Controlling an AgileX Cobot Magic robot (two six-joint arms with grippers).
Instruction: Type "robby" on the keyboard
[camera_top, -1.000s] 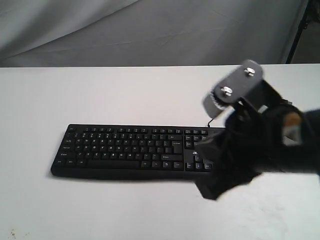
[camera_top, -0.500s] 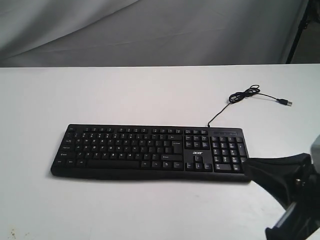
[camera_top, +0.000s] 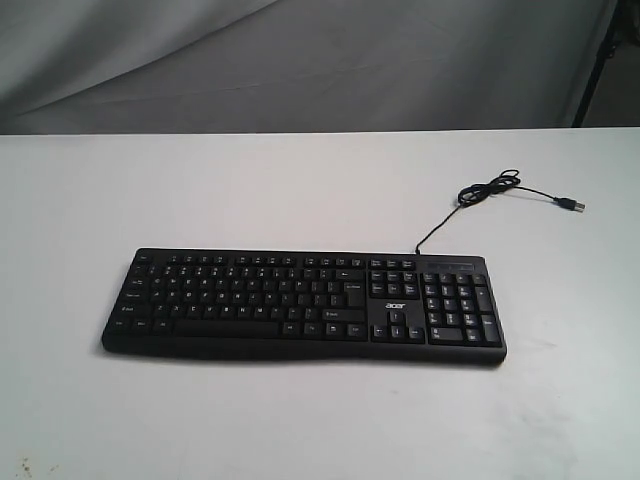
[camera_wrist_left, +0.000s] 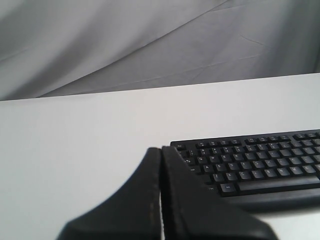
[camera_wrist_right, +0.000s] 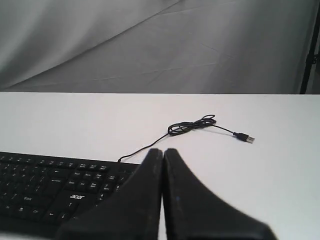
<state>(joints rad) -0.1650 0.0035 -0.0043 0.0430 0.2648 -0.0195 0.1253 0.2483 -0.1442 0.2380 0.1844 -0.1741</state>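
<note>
The long black keyboard lies flat on the white table, its acer logo and number pad toward the right. Neither arm shows in the exterior view. In the left wrist view my left gripper is shut with nothing in it, its tips well above the table and back from the keyboard. My right gripper is also shut and empty, held up and back from the keyboard.
The thin black USB cable runs from the keyboard's back edge to a small coil and a plug at the right rear. A grey cloth backdrop hangs behind the table.
The right arm, which covered the keyboard's right end a second ago, has drawn back to the lower right and left the exterior view. The keyboard has not moved.
</note>
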